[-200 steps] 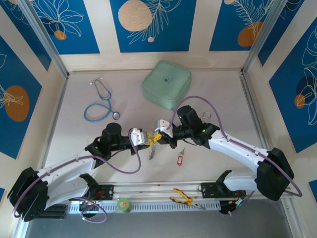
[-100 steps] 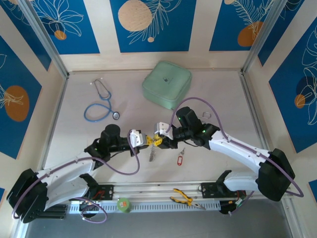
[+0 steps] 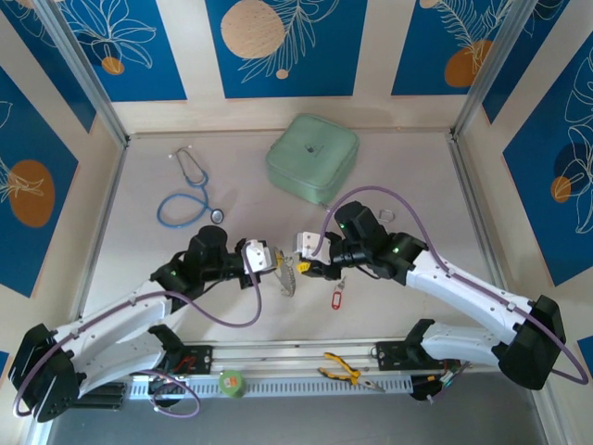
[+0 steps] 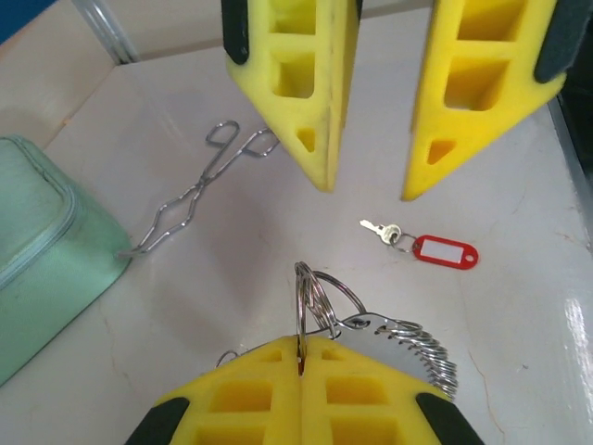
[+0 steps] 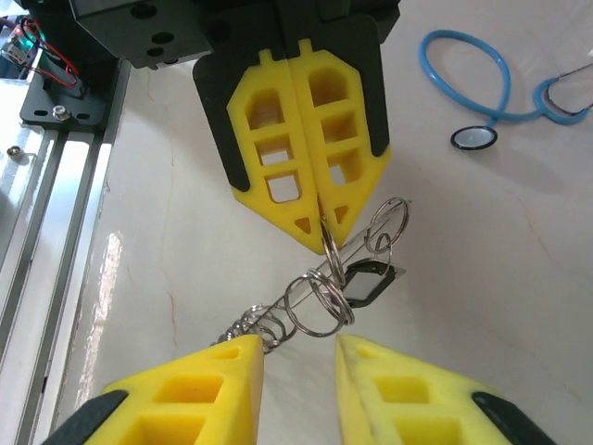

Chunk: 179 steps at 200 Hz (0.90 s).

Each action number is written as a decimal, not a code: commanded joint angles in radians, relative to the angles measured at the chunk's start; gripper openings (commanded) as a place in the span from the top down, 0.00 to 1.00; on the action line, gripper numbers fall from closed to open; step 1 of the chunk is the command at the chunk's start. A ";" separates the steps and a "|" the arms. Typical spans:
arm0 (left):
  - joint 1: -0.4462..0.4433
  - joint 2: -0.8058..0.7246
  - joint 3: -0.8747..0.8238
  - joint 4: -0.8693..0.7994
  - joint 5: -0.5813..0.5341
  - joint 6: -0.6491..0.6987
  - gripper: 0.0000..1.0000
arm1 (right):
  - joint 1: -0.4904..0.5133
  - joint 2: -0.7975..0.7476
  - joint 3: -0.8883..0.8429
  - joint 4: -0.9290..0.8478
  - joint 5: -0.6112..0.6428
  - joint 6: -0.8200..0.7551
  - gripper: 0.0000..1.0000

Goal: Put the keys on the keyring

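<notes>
Left gripper clenched on large silvery wire keyring; strung metal pieces many, exact count unclear. Right gripper released, two fingers apart. One small silver key with red oblong tag lying on white table.

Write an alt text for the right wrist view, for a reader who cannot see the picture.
At the top, the left gripper has its yellow jaws shut on the keyring, a cluster of silvery wire rings held over the pale table. The right gripper is at the bottom edge, its jaws open and close to the rings. A blue stethoscope lies at the top right.
</notes>
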 commanded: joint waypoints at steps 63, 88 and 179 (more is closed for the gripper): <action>-0.014 0.034 0.169 -0.271 0.049 -0.035 1.00 | -0.003 0.030 -0.026 0.079 -0.082 -0.116 0.76; -0.014 0.034 0.185 -0.298 0.058 -0.058 1.00 | -0.004 0.042 -0.027 0.105 -0.113 -0.113 0.76; -0.014 0.009 0.153 -0.263 0.100 -0.054 1.00 | -0.044 0.042 -0.076 0.178 -0.120 -0.081 0.81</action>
